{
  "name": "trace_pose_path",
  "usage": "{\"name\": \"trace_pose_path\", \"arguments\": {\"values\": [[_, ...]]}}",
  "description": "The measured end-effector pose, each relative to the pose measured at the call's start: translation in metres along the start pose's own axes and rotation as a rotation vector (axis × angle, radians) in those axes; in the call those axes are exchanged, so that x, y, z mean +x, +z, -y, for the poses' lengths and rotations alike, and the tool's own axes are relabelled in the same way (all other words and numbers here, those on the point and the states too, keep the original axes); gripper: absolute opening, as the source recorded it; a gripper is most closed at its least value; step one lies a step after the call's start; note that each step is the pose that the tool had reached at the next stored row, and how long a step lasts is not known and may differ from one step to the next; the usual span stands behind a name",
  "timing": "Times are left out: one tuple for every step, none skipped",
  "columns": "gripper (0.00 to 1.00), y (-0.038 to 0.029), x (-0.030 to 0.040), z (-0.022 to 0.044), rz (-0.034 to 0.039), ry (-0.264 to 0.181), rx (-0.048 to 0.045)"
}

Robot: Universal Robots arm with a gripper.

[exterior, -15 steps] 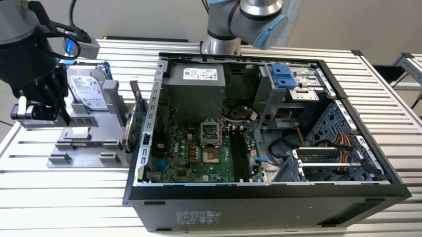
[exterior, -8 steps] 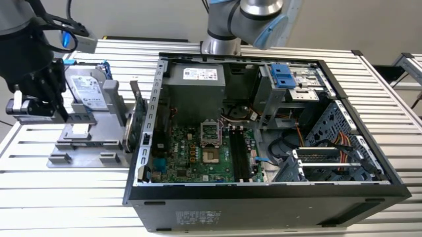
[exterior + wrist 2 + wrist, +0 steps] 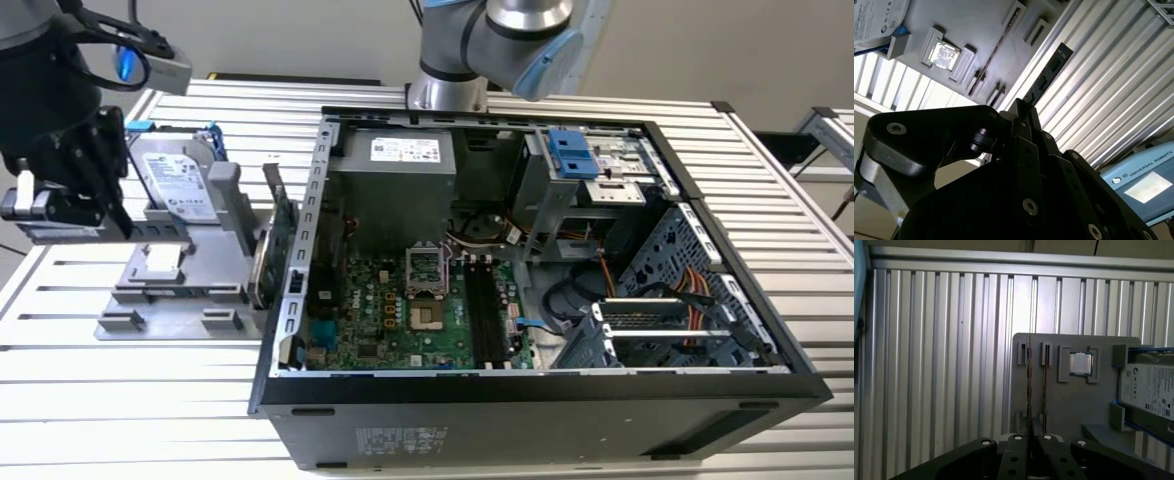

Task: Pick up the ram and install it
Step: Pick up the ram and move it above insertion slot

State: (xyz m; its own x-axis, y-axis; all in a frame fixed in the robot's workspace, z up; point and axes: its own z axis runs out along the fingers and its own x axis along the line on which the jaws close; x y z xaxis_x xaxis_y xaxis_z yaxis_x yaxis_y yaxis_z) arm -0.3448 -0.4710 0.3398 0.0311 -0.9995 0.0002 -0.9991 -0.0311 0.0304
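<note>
Table (image 3: 147,400): in the exterior view, bare slats at 6 and 9 o'clock of the grey fixture (image 3: 180,300) — open passage.
Fixture: hard drive (image 3: 174,175) stands at its 12 o'clock, expansion card (image 3: 271,240) upright at 3, hard against the case (image 3: 534,410).
Gripper (image 3: 1030,434): clamped on the ram (image 3: 1028,380), slot posts (image 3: 1046,354) well below.
Case interior: open from above — power supply (image 3: 394,170) at 11 o'clock, drive cage (image 3: 667,300) at 3.

Silver arm (image 3: 523,18) with pale-blue joint caps; black, seemingly matte gripper (image 3: 1030,436) links studded with screws.
</note>
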Motion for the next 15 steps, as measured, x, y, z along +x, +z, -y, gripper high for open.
{"name": "trace_pose_path", "arguments": {"values": [[0.0, -0.0015, 0.0, 0.0, -0.0001, 0.0, 0.0], [0.0, -0.0029, 0.0, -0.0001, -0.0001, 0.0, -0.0001], [0.0, -0.0043, 0.0, -0.0001, 0.0, 0.0, 0.0], [0.0, -0.0058, 0.0, -0.0002, -0.0001, 0.0, -0.0001], [0.0, -0.0073, 0.0, -0.0002, -0.0001, 0.0, -0.0001], [0.0, -0.0086, 0.0, -0.0003, -0.0002, 0.0, -0.0002], [0.0, -0.01, 0.0, -0.0003, -0.0002, 0.0, -0.0002], [0.0, -0.0112, 0.0, -0.0003, -0.0001, 0.0, -0.0001], [0.0, -0.0126, 0.0, -0.0004, -0.0001, 0.0, 0.0], [0.0, -0.0139, 0.0, -0.0004, -0.0001, 0.0, -0.0001], [0.0, -0.0151, 0.0, -0.0005, -0.0001, 0.0, -0.0001], [0.0, -0.0164, 0.0, -0.0005, -0.0001, 0.0, -0.0001], [0.0, -0.0177, 0.0, -0.0005, -0.0001, 0.0, 0.0], [0.0, -0.0191, 0.0, -0.0006, -0.0001, 0.0, -0.0001], [0.0, -0.0205, 0.0, -0.0006, -0.0001, 0.0, -0.0001]]}}
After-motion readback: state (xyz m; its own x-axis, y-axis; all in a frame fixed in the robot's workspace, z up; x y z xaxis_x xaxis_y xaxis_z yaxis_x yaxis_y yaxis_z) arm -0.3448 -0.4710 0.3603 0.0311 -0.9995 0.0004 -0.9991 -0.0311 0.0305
